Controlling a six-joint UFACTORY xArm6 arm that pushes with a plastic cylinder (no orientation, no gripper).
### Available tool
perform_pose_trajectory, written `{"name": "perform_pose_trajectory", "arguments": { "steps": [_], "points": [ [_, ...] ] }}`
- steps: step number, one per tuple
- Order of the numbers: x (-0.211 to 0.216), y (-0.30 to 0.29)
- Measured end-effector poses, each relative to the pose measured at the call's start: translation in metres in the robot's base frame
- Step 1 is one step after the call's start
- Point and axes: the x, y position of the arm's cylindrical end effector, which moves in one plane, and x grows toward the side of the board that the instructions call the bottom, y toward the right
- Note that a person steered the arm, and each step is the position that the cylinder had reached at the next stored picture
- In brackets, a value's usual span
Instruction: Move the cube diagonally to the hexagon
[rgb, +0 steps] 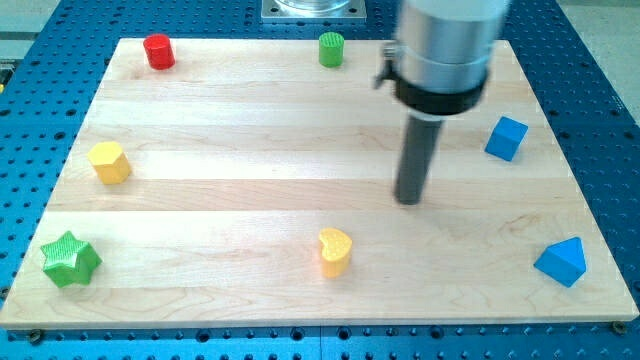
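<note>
Left of blue cube, well apart: my tip, touching no block; yellow hexagon far left.

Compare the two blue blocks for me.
The blue cube has square faces; the blue triangular block rises to a peak. The blue cube sits higher along the view's right edge; the blue triangular block lies near the bottom right corner. My tip is nearer the blue cube, touching neither. Both share one blue.

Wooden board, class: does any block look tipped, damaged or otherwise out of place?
Nothing stands out. All seven blocks sit apart near the board's edges, undamaged, and my tip rests on bare wood, left of the blue cube and touching no block.
</note>
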Motion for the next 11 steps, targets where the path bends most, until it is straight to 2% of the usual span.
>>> {"name": "perform_pose_trajectory", "arguments": {
  "steps": [2,3,4,5,7,8,9,10,11],
  "points": [
    [-0.036,0.118],
    [-0.038,0.152],
    [-0.075,0.159],
    [-0.069,0.064],
    [-0.096,-0.018],
    [-0.030,-0.088],
    [-0.019,-0.089],
    [0.006,-0.143],
    [0.030,-0.146]
  ]
}}
